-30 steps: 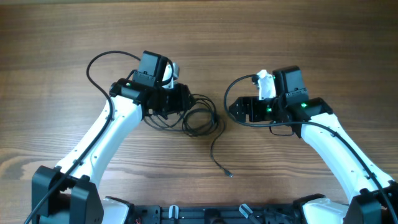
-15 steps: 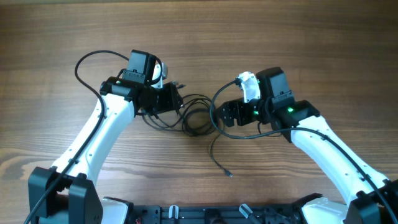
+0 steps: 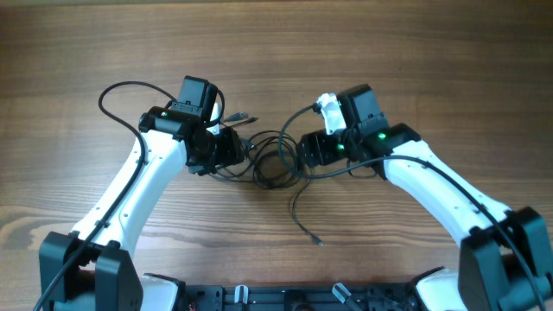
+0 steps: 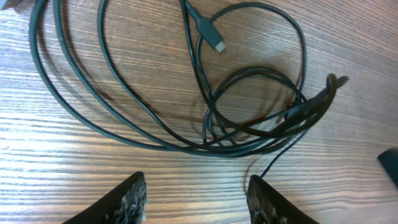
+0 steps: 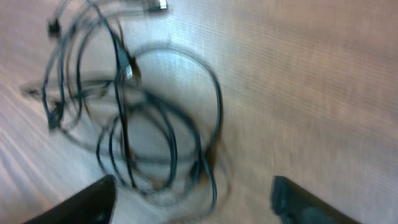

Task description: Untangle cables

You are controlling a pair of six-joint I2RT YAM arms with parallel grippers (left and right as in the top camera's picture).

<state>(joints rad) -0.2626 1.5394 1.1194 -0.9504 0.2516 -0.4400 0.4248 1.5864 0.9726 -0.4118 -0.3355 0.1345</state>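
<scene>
Cables [image 3: 275, 162] on table [image 3: 389, 52], between left pincer [image 3: 228, 149] and right pincer [image 3: 307, 149].

This looks like a robotics lab bench. Two white arms with black joints, the left arm [image 3: 138, 186] and the right arm [image 3: 441, 190], rise from a black mounting frame [image 3: 285, 298] at 6 o'clock. They reach over a wood-grain tabletop [image 3: 276, 43] with thin black cables [image 3: 276, 160] at its centre. The room beyond is out of view.

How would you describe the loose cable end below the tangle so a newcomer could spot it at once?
In the middle of the wooden table lies a tangle of black cables. One strand leaves it toward the robot's base and ends in a small plug, alone on bare wood, unlike the looped cords.
</scene>
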